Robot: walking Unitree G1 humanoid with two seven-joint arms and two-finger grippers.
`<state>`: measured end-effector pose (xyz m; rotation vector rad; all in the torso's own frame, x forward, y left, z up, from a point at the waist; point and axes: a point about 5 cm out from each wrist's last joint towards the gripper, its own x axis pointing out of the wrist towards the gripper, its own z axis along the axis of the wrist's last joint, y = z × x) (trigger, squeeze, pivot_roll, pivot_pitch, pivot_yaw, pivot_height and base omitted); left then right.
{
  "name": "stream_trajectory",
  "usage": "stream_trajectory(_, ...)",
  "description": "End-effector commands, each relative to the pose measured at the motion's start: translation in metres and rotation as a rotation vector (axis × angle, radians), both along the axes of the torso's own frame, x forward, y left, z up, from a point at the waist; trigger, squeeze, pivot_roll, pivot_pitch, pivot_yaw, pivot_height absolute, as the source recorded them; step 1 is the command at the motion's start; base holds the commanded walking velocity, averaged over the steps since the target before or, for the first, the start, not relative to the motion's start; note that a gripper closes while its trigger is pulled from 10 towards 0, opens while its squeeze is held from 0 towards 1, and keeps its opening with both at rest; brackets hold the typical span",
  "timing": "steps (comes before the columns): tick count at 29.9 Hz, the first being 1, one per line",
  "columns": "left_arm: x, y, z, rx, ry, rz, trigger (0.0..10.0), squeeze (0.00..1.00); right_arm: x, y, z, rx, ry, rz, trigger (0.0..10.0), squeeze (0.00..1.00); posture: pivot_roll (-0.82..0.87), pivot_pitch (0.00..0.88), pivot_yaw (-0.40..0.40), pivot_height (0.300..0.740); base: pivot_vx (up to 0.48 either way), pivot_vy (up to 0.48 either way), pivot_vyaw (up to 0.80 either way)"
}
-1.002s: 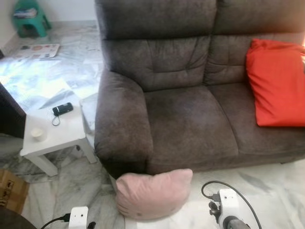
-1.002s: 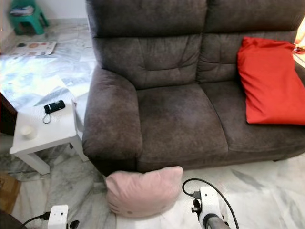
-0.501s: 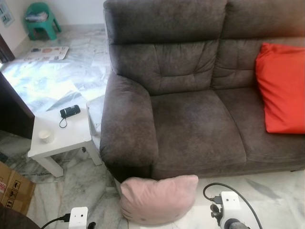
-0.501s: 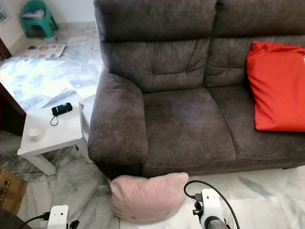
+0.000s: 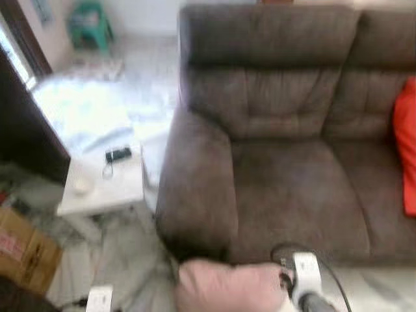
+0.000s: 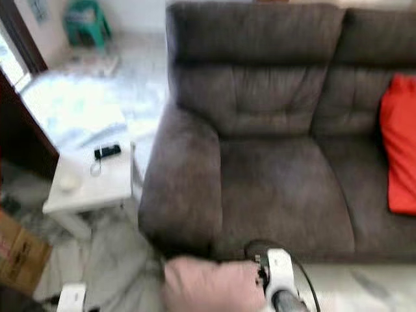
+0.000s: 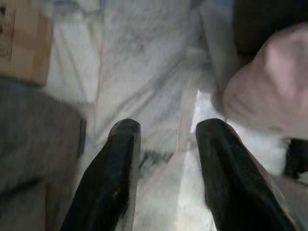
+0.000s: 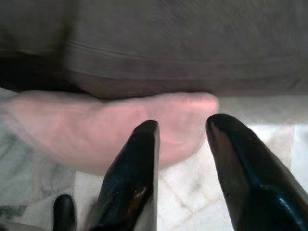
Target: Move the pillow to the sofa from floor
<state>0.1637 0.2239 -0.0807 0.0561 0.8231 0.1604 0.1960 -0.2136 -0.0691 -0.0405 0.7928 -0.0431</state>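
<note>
A pale pink pillow (image 5: 227,286) lies on the marble floor against the front of the dark brown sofa (image 5: 286,195), below its left armrest. My right arm's white wrist (image 5: 304,273) sits at the pillow's right end. In the right wrist view the right gripper (image 8: 180,127) is open, its black fingers just short of the pillow (image 8: 106,130). The left gripper (image 7: 163,127) is open above the floor, with the pillow (image 7: 269,91) off to one side of it. Both eye views are blurred.
A low white side table (image 5: 104,185) with a small black device (image 5: 118,155) and a cup stands left of the sofa. A red cushion (image 6: 400,153) rests on the right seat. A cardboard box (image 5: 23,250) is at the left, a green stool (image 5: 91,23) far back.
The whole picture has shifted and blurred, so the camera has moved: sofa and pillow now sit further right and lower. My right wrist is now against the pillow's right end.
</note>
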Motion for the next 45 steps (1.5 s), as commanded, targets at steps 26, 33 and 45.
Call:
stream_trajectory(26, 0.0016, -0.0094, -0.0007, -0.026, -0.011, -0.043, 10.0, 0.0, -0.0015, -0.0035, -0.0006, 0.003, 0.009, -0.034, 10.0, 0.0, -0.03, 0.079, 0.015, 0.74, 0.0, 0.0, 0.0)
stream_trajectory(33, 0.0016, -0.0099, -0.0007, -0.024, -0.013, -0.042, 10.0, 0.0, -0.0019, -0.0047, -0.0006, 0.002, 0.012, -0.034, 10.0, 0.0, -0.03, 0.081, 0.013, 0.74, 0.0, 0.0, 0.0)
stream_trajectory(45, 0.002, -0.0113, -0.0008, -0.033, -0.016, -0.043, 10.0, 0.0, -0.0021, -0.0065, -0.0004, -0.003, 0.015, -0.035, 10.0, 0.0, -0.03, 0.081, 0.009, 0.74, -0.116, 0.0, 0.0)
